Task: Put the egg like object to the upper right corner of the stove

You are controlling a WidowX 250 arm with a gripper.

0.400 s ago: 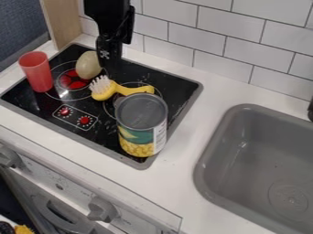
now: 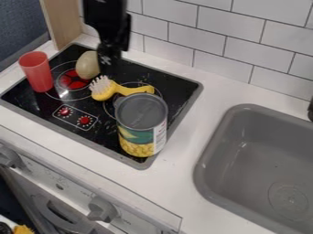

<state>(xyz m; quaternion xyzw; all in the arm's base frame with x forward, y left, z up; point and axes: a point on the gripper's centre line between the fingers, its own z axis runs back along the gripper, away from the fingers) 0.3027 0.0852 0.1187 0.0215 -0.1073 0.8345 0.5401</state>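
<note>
The black gripper [image 2: 109, 66] hangs down over the back of the stove, just right of the egg-like object and behind the brush. The beige-green egg-like object [image 2: 88, 65] stands on the black stove top [image 2: 174, 87] toward its back left, by the red-marked burner. Its right side borders the gripper; whether they touch or the gripper holds it, I cannot tell.
A red cup [image 2: 36, 71] stands at the stove's left edge. A yellow brush [image 2: 105, 89] lies mid-stove, bristles leftward, with a large can [image 2: 142, 124] in front of its handle. The grey sink [image 2: 214, 151] is at right; a tiled wall [image 2: 196, 39] rises behind.
The gripper has shifted slightly, its upper part a little to the left and its tip a little lower. The egg-like object shows hardly any movement.
</note>
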